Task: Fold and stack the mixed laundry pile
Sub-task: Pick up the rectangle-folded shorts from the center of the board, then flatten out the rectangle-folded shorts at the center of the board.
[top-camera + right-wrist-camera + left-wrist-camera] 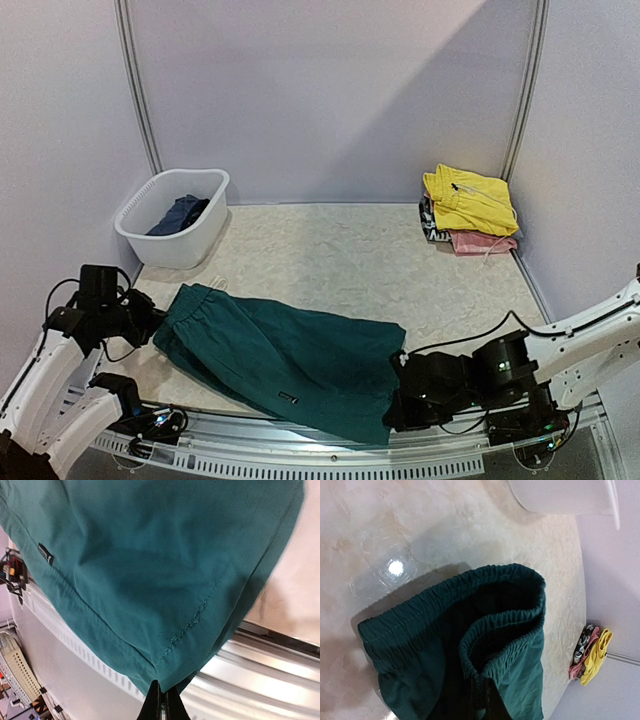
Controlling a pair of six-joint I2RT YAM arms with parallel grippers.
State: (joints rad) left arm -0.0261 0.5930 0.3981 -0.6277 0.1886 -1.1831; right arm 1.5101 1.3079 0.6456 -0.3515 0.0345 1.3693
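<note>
Spotter: Your right claw (160,698) has its black fingertips pressed together on the bottom hem corner of the dark teal cloth shorts (280,360). That corner hangs just past the near edge of the pale marbled desk (350,260), over the metal rail.

Checker: Your left claw (480,695) is pinched tight on the gathered elastic waistband at the other end. You hold both ends of the one garment.

Spotter: Those shorts lie slantwise across the near part of the desk, waistband to your left and leg hem to your right. The cloth looks thin and limp, fairly smooth with shallow creases. The waistband gapes open in the left wrist view.

Checker: I'd judge you're at the start of this fold: gripped and laid out, not yet doubled end to end. Whether the legs are already laid one on the other, I can't tell.

Spotter: The next move calls for lifting both ends together. Keep the cloth stretched between them.

Checker: Farther out, the folded yellow garment (470,200) tops a pink one (482,242) in the far right corner. The white plastic tub (175,240) at far left holds a dark blue garment (180,213), so more remains.
</note>
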